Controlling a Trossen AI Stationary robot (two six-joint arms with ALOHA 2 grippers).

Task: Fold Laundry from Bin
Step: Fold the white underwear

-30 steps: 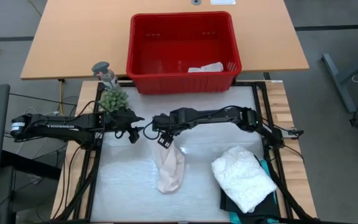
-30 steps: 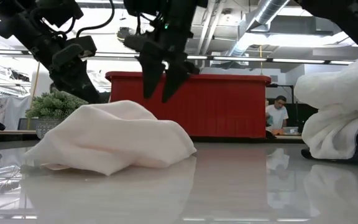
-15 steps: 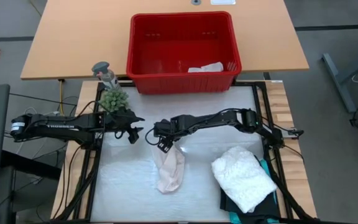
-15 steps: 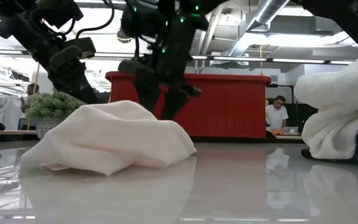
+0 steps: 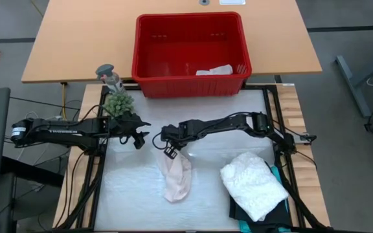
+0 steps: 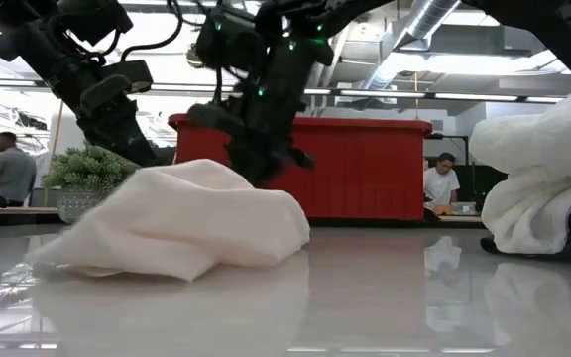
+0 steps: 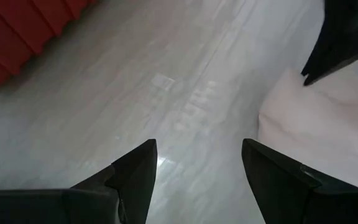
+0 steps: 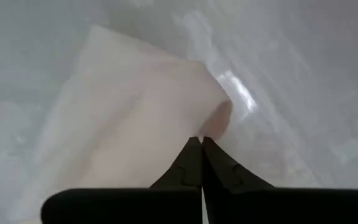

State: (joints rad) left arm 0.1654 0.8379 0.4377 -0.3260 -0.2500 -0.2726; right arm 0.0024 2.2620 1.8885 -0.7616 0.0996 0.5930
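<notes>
Glossy white desk (image 5: 135,194) carries a pale pink cloth (image 5: 177,178), its far edge hidden under the right end effector (image 5: 168,151), whose fingers are pressed together on that edge. Left end effector (image 5: 139,138) hovers spread just left of it. Red bin (image 5: 190,81) stands beyond.

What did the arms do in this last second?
The right gripper dropped onto the pale pink cloth and pinched shut on its near-bin edge, shifting the cloth slightly. The left gripper stayed open beside it; the red bin and white lacy top did not move.
</notes>
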